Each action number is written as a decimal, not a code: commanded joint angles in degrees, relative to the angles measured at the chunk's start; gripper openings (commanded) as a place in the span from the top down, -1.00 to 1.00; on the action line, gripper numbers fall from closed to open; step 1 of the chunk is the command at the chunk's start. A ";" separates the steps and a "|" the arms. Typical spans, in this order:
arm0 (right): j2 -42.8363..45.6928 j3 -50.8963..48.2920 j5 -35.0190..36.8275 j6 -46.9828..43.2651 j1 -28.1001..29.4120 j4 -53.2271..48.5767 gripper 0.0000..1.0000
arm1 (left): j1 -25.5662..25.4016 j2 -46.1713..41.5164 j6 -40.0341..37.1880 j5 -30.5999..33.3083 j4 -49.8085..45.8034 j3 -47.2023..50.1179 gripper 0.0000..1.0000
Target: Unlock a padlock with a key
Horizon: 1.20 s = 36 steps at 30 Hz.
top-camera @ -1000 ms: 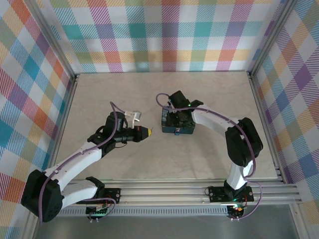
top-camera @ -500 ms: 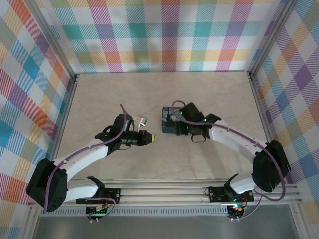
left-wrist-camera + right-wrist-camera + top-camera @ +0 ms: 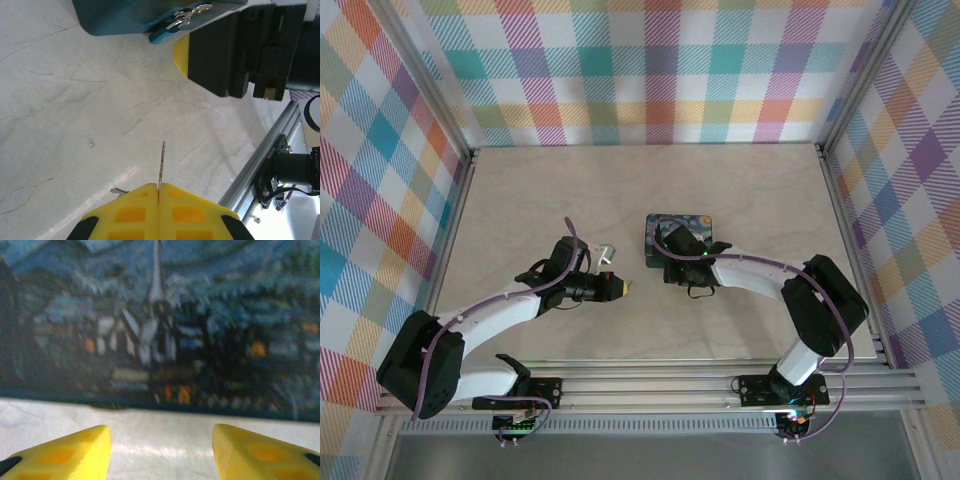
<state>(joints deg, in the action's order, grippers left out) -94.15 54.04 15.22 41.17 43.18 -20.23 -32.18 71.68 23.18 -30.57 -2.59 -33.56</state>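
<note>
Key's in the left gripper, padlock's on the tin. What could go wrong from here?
1. The right gripper stands open in front of the tin, gripping nothing; a push from the key may slide the tin.
2. The left gripper pinches the thin key by its end only; it may twist or slip on contact.
3. The right gripper's yellow fingertip sits close beside the padlock and may block the approach.

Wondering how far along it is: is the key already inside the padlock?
No, the key juts from the shut left gripper, well apart from the padlock.
</note>
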 commanded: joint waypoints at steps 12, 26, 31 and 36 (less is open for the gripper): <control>-7.66 4.41 8.68 2.09 1.68 5.10 -0.05 | -0.33 -1.62 -0.99 1.35 0.91 0.69 1.00; -12.42 5.45 13.58 1.73 1.91 11.11 0.20 | -0.29 -2.68 -2.20 0.60 -0.96 1.48 1.00; -12.00 5.79 13.79 0.20 1.90 11.88 0.42 | -0.33 -3.78 -2.73 0.67 -1.97 1.92 1.00; -9.64 6.34 12.85 -2.45 1.91 9.37 0.59 | -0.29 -4.35 -3.21 0.97 -2.09 2.45 1.00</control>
<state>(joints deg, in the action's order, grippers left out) -105.30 58.43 28.21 40.95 44.93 -11.64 -32.18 68.49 21.47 -29.43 -3.14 -32.10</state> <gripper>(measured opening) 0.254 0.046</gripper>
